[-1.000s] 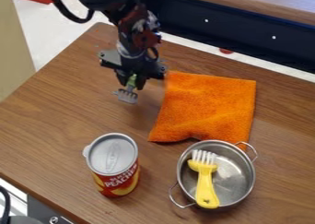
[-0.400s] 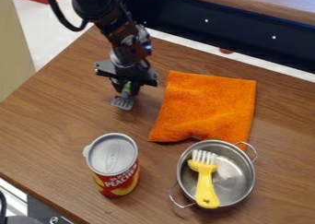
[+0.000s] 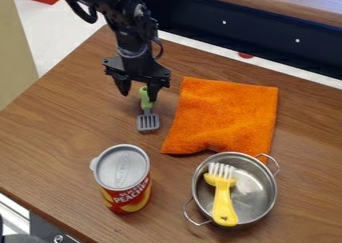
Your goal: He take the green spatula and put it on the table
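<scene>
lying on the table (image 3: 53,137) beneath the gripper (image 3: 138,97) is a spatula (image 3: 147,121).

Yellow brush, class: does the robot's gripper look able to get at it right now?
Probably yes: the gripper is open and the brush lies uncovered in the pot, though the pot might crowd the grasp.

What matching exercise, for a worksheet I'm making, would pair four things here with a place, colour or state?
Things:
1. Spatula
2. Brush
3. Cloth
4. Can

Descriptions:
A. Orange all over
B. Standing upright, silvery lid on top
C. Green handle, near the open tool
D. Inside the metal pot

Pairs: 1-C, 2-D, 3-A, 4-B
</scene>
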`<state>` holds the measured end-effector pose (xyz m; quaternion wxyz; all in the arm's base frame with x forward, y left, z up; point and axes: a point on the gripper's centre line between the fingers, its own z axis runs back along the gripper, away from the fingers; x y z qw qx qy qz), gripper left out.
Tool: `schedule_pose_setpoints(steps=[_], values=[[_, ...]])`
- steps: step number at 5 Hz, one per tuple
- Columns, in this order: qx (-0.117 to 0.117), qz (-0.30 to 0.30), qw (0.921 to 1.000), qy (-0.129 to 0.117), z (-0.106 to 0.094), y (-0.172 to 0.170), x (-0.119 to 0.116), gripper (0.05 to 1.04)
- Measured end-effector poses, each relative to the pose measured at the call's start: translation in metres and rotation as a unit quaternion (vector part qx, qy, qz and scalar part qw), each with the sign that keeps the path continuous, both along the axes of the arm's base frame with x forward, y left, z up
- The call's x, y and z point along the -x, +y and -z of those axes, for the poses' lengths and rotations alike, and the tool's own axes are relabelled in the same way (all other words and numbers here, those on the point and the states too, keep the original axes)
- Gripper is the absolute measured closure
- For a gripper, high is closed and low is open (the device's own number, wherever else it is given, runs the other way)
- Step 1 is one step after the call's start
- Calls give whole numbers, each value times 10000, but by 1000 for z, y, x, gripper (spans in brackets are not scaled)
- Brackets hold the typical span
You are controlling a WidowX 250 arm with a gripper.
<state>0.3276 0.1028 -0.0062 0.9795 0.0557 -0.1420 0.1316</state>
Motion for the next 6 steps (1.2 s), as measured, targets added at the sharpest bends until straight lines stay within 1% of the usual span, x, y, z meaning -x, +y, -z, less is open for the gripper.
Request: schedule_pose_setpoints(steps=[1, 2, 3, 4, 5, 6], values=[[83, -3, 9999, 82, 1, -1, 3, 81], [85, -95, 9999, -51, -13, -2, 3, 85], [124, -80, 9996, -246, -34, -13, 5, 85], [38, -26, 9994, -354, -54, -32, 7, 85], [37, 277, 9996, 26, -56, -61, 16, 85], [154, 580, 9981, 114, -69, -93, 26, 85]])
